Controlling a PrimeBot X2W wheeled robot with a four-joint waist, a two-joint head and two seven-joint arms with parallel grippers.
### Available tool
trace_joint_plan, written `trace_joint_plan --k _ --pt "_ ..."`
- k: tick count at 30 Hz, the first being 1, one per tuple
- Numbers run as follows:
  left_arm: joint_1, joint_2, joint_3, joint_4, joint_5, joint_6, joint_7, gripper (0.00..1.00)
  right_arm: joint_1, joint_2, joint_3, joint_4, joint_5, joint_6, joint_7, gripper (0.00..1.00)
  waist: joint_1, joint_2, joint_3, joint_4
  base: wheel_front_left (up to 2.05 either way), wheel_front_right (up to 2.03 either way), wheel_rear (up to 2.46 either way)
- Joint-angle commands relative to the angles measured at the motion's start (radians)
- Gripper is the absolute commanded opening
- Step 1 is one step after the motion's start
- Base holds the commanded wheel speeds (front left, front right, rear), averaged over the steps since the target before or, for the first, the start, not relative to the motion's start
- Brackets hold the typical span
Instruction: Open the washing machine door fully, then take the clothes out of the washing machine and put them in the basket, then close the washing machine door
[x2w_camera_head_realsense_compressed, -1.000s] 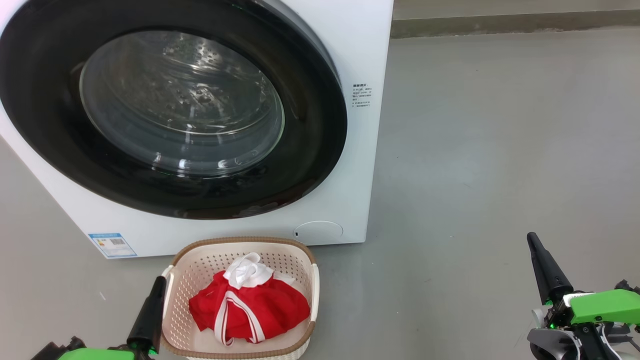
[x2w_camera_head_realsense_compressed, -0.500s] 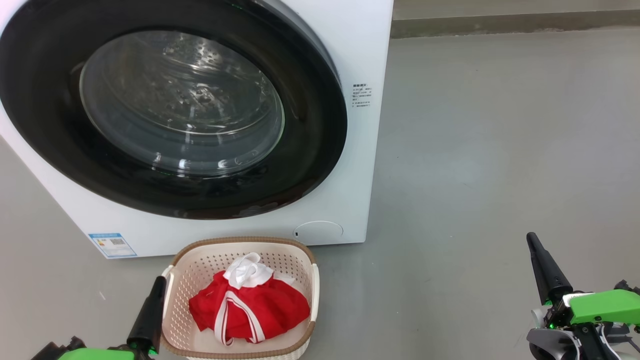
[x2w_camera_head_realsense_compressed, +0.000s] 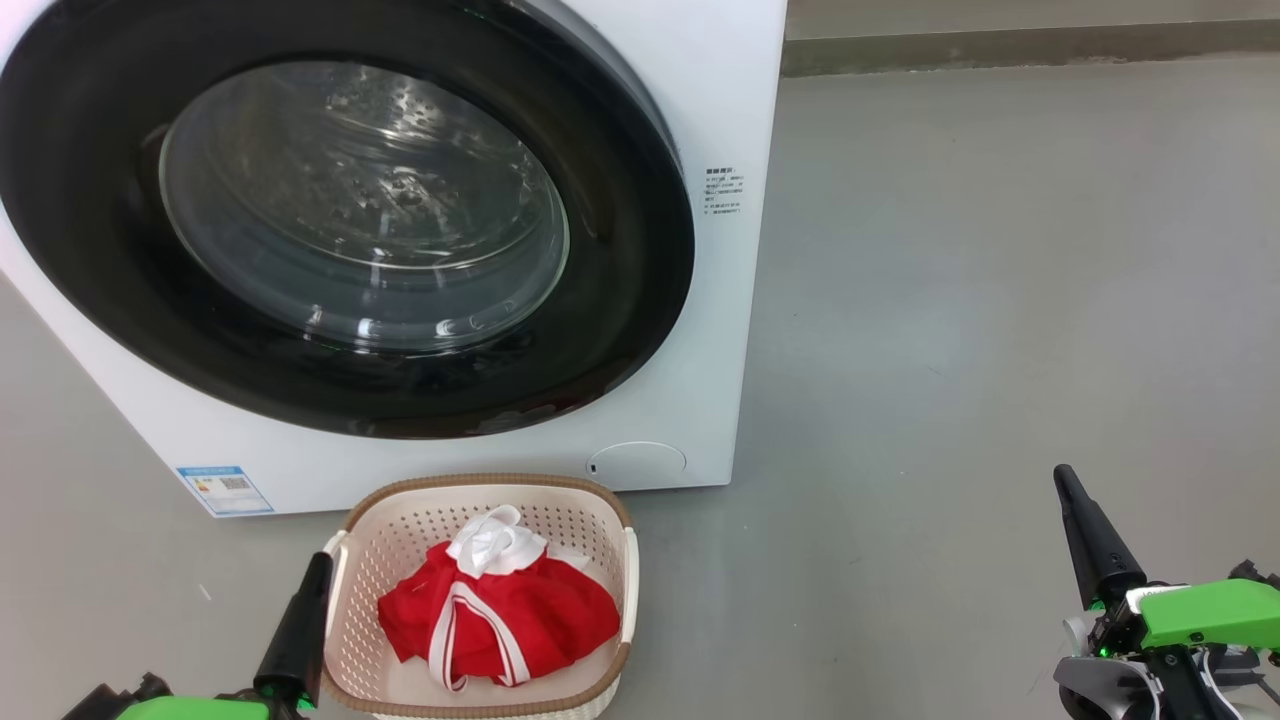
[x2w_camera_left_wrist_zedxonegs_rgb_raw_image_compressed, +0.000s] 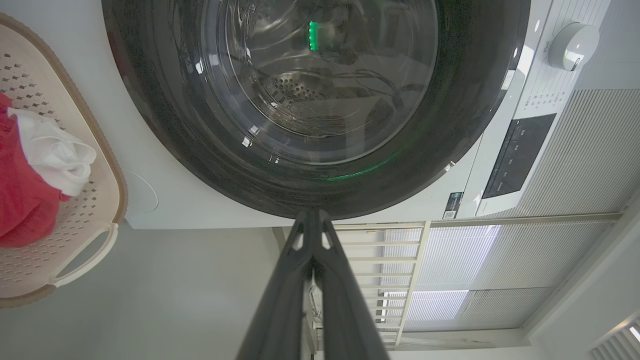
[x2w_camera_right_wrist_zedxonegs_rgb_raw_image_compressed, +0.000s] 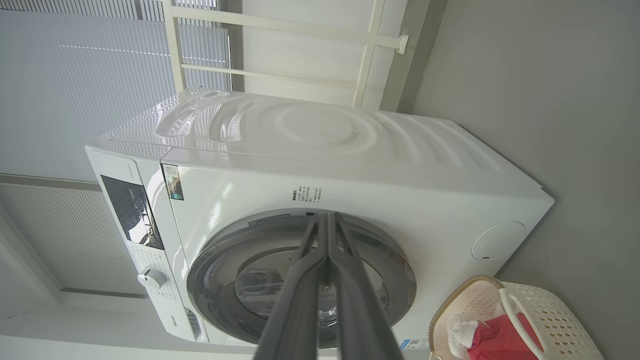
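Observation:
The white washing machine stands ahead with its black-framed round door lying flat against the front, glass bowl at its centre. In front of it sits the cream basket, holding the red clothes with a white cloth piece on top. My left gripper is shut and empty, just left of the basket's rim. My right gripper is shut and empty, well to the right over bare floor. The wrist views show the door, the basket and shut fingers.
Grey floor stretches to the right of the machine up to a low wall base. A control panel and dial sit at the machine's top front. A pale rail frame stands behind it.

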Motion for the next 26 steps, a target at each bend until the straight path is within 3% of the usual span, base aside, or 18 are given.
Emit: trace_joint_plan --k 1,26 --pt "-0.041 0.010 0.036 -0.027 -0.007 -0.007 0.003 0.00 -0.041 -0.008 0.018 -0.030 -0.001 0.000 0.007 0.00 0.0000 0.0000 0.000 0.000 0.00 0.00 0.00" --pt "-0.041 0.010 0.036 -0.027 -0.007 -0.007 0.003 0.00 -0.041 -0.008 0.018 -0.030 -0.001 0.000 0.007 0.00 0.0000 0.0000 0.000 0.000 0.00 0.00 0.00"
